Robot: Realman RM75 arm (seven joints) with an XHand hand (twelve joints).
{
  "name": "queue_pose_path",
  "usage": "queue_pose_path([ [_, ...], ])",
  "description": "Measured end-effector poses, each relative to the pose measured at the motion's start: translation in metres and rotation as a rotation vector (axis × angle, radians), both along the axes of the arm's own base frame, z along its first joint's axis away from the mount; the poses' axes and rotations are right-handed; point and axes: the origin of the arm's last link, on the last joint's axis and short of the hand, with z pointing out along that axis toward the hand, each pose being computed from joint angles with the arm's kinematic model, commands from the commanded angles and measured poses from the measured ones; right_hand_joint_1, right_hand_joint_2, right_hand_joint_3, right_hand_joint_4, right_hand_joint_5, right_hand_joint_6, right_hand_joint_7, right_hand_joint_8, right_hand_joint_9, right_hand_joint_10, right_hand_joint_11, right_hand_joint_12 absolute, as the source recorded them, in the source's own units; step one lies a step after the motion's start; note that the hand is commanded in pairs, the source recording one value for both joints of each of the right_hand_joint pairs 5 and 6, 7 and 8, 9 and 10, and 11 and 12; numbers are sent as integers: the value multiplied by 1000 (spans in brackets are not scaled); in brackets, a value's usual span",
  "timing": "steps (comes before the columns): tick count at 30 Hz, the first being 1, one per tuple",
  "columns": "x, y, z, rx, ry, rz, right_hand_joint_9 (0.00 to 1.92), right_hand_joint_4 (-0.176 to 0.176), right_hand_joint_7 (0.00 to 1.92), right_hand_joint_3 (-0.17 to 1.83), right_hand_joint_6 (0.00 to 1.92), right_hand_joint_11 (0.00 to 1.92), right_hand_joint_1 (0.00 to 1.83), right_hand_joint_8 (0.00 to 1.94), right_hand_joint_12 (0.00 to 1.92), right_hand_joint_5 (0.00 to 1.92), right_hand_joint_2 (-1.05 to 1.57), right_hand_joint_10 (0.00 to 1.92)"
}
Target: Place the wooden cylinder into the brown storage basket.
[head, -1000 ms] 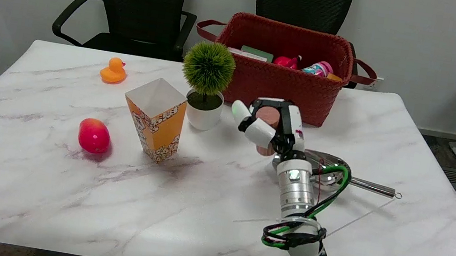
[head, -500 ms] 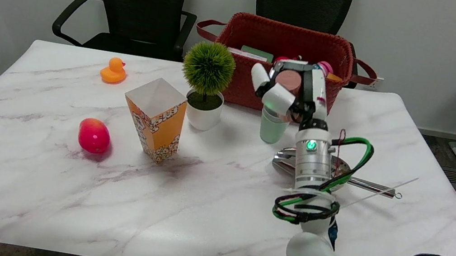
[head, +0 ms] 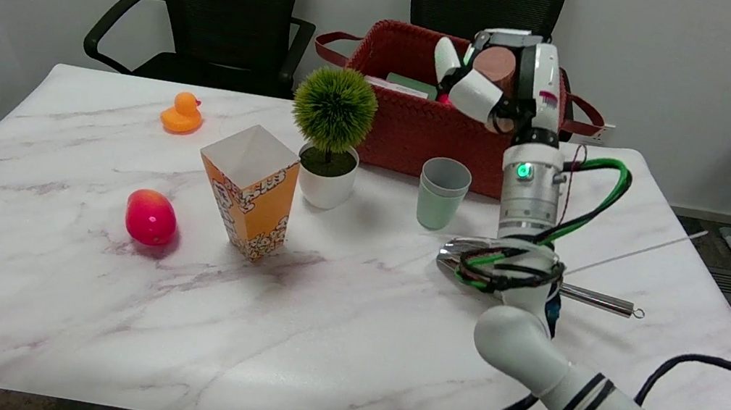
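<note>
So the right hand (head: 499, 79) has its fingers wrapped around the wooden cylinder (head: 497, 66), gripping it with the round end facing the camera. It's up in the air above the brown storage basket (head: 421, 133), in front of the basket's right half in this view, not resting on anything. Can't tell exactly how far over the opening it is.

Everything else, relative to that basket: it sits at the table's (head: 102, 295) far edge, with some stuff inside, including a green flat thing (head: 412, 85) and something pink-red, mostly hidden. Right in front of the basket there's a pale green cup (head: 442, 192), upright and empty-looking. Just left of the cup, near the basket's front left corner, is a little fake plant in a white pot (head: 331, 137). Further left and nearer the camera stands an orange popcorn box (head: 250, 190), then a red-pink fruit toy (head: 151, 217), and an orange rubber duck (head: 182, 114) well to the basket's left. A metal ladle (head: 586, 296) lies in front of the basket's right side, partly behind the arm.
</note>
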Motion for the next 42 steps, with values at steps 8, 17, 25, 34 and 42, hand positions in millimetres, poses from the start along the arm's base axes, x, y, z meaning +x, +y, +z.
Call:
queue_pose_path([
  [8, 13, -28, 17, -51, 58, -8, 1827, 0, 1920, 763, 1920, 1839, 948, 1920, 1839, 1920, 1168, 1827],
  [17, 20, -62, 34, -114, 111, -47, 1786, 0, 1920, 788, 1920, 1834, 947, 1920, 1834, 1920, 1101, 1786],
  [25, 24, -93, 44, -158, 166, -103, 1777, 0, 1920, 799, 1920, 1838, 944, 1920, 1838, 1920, 1054, 1777],
  [34, 24, -122, 58, -198, 214, -194, 1767, 0, 1920, 806, 1920, 1844, 906, 1920, 1844, 1920, 1038, 1767],
  [42, 22, -144, 76, -230, 245, -303, 1769, 0, 1920, 786, 1920, 1867, 897, 1920, 1867, 1920, 1059, 1769],
])
